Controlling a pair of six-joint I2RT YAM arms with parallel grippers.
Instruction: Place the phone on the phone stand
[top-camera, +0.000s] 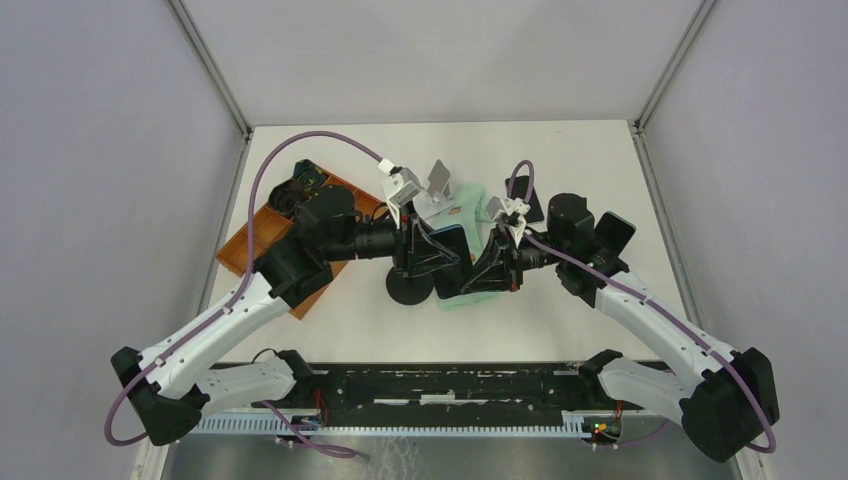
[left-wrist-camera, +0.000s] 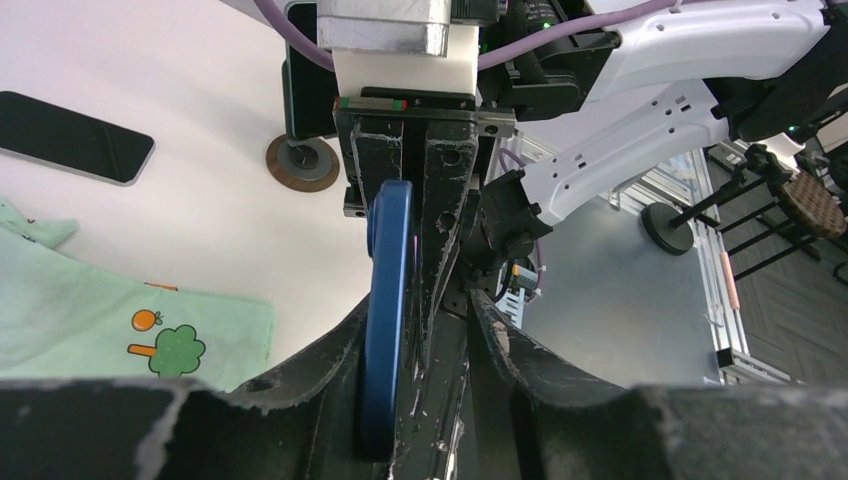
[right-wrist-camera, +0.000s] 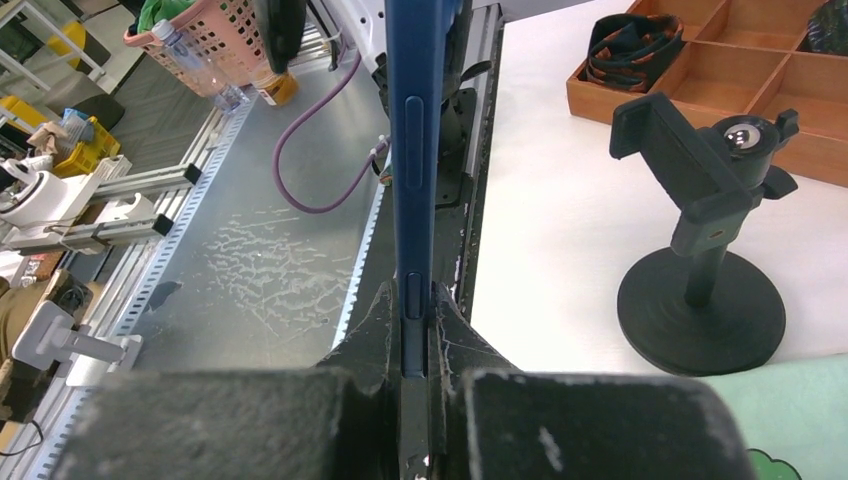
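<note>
Both grippers meet over the middle of the table around a dark blue phone (top-camera: 450, 255), held on edge. My right gripper (right-wrist-camera: 412, 330) is shut on the phone (right-wrist-camera: 412, 150), pinching its thin side near a button. My left gripper (left-wrist-camera: 420, 330) is open around the same phone (left-wrist-camera: 388, 290). Its left finger lies against the blue edge, and its right finger (left-wrist-camera: 520, 350) stands clear with a gap. The black phone stand (right-wrist-camera: 700, 200), with a round base and a clamp head, stands upright just beside and below the phone (top-camera: 408, 288).
A green printed cloth (left-wrist-camera: 100, 320) lies under the grippers. A wooden compartment tray (top-camera: 260, 240) sits at the left. A second dark phone (left-wrist-camera: 75, 137) lies flat on the table. Two other small stands (top-camera: 440, 180) (top-camera: 525, 205) stand behind.
</note>
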